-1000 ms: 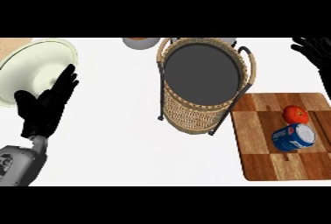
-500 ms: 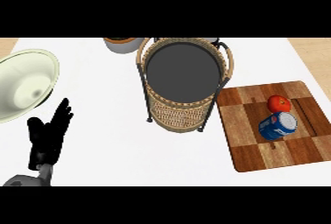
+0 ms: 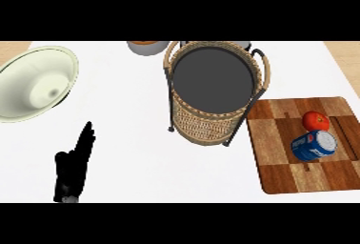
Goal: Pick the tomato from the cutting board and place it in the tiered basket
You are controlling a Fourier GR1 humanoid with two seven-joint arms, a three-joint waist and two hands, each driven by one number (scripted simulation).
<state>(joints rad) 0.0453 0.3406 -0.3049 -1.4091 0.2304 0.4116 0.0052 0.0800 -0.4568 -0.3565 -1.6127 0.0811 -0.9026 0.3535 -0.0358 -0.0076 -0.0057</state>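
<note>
Nearest you, at the lower left, the left hand (image 3: 72,164) rests on the counter with its fingers straight and holding nothing. It is well apart from everything the task needs. Your right hand is not in view at all, so I cannot tell you its state.

Bring that right hand in over the wooden cutting board (image 3: 281,162) on the right side, since the board sits on its side of the counter. On the board a blue drink can (image 3: 314,146) stands upright nearer to you, and the tomato (image 3: 315,120) sits just beyond it, close enough that they may be touching. I would come down on the tomato from above or from its far side, so the fingers do not knock the can.

Left of the board stands the wicker tiered basket (image 3: 207,125). Its dark top tier shows nothing in it, which leaves a wide landing place; lift clear of the rim and the metal handles.

Farther left lies a cream bowl (image 3: 35,81), bare. At the far edge a small grey bowl (image 3: 144,49) holds something orange-brown.
</note>
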